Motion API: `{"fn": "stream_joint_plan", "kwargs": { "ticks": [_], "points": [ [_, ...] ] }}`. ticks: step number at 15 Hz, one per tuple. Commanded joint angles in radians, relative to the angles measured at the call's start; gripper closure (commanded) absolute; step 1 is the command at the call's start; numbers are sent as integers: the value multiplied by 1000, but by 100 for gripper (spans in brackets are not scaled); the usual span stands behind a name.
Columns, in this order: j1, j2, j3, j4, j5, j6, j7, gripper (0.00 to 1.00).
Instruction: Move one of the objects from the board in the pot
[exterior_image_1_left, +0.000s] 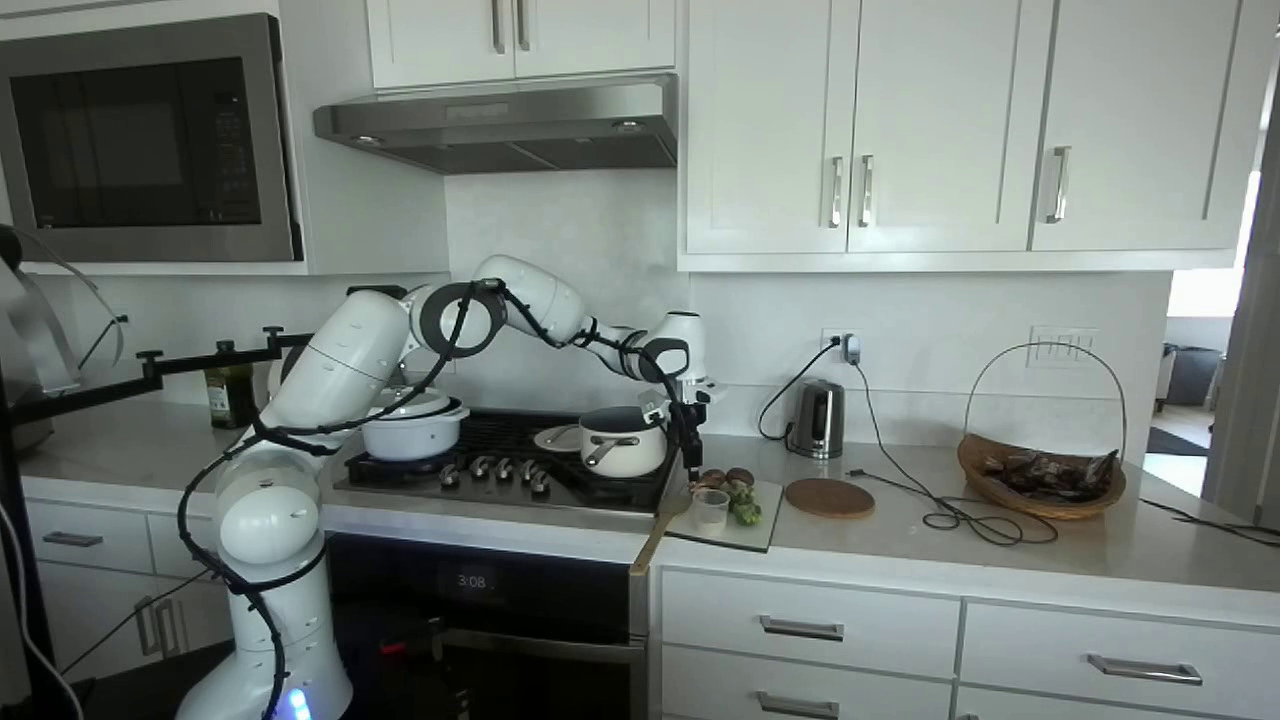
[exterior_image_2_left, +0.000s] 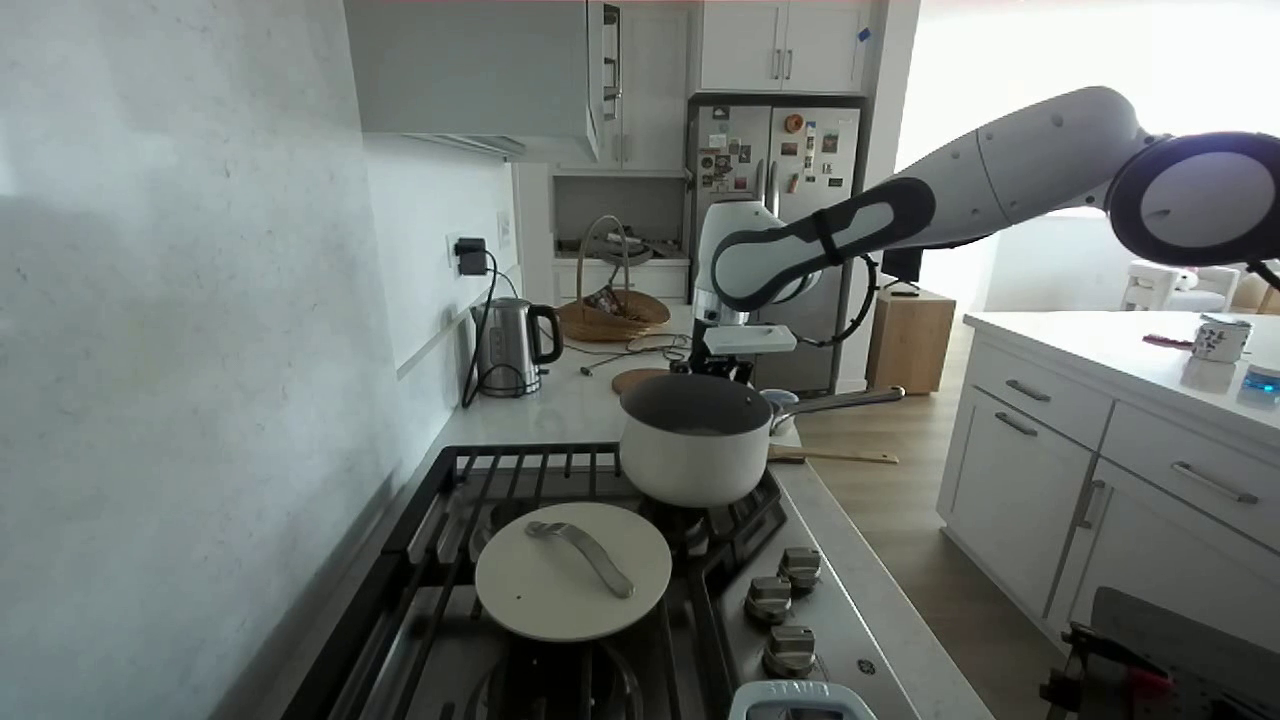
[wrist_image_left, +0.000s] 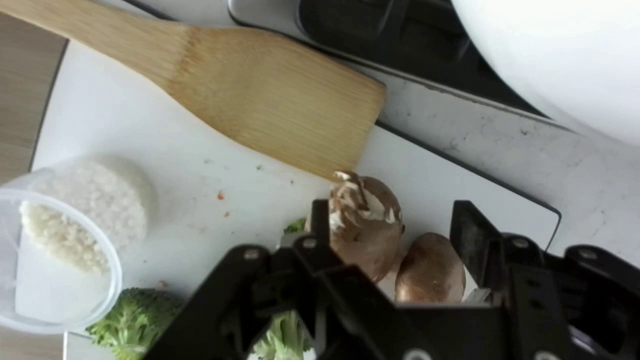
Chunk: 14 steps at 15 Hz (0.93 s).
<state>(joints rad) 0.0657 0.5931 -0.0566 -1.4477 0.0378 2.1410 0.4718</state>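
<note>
End effector (wrist_image_left: 392, 217) is standing fingers apart, mushrooms (wrist_image_left: 367, 237) showing between; bare board (wrist_image_left: 425, 190) is dividing them from edge nearest pot (exterior_image_2_left: 695, 460).

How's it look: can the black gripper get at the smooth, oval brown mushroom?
Probably yes: the gripper is open and the wrist view shows the smooth mushroom between its fingers; the ragged brown mushroom alongside may crowd it.

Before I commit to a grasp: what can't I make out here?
Pot: near wall hides its inside bottom in both exterior views; wrist view's edges cut it off.
Broccoli: partly covered by the gripper in the wrist view.
Mushrooms: too small in an exterior view to tell whether the fingers touch them.
</note>
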Motion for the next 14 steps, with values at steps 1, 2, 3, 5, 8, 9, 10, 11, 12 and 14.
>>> {"fn": "stream_joint_plan", "kwargs": {
  "ticks": [1,2,3,5,8,9,10,11,12,14],
  "points": [
    [-1,-3,-2,9,7,-14,-16,4],
    [-2,-1,-3,9,7,-13,-16,1],
    [-3,1,-4,8,6,-9,-16,0],
    [-6,8,-6,9,5,-7,-18,0],
    [-6,24,-18,14,-7,6,-11,0],
    [-5,29,-23,16,-14,10,-9,0],
    [-4,32,-29,16,-20,16,-7,0],
    [-4,34,-31,15,-25,27,-10,0],
    [-3,37,-34,15,-30,40,-9,0],
    [-4,41,-34,14,-31,60,-12,0]
  ]
}}
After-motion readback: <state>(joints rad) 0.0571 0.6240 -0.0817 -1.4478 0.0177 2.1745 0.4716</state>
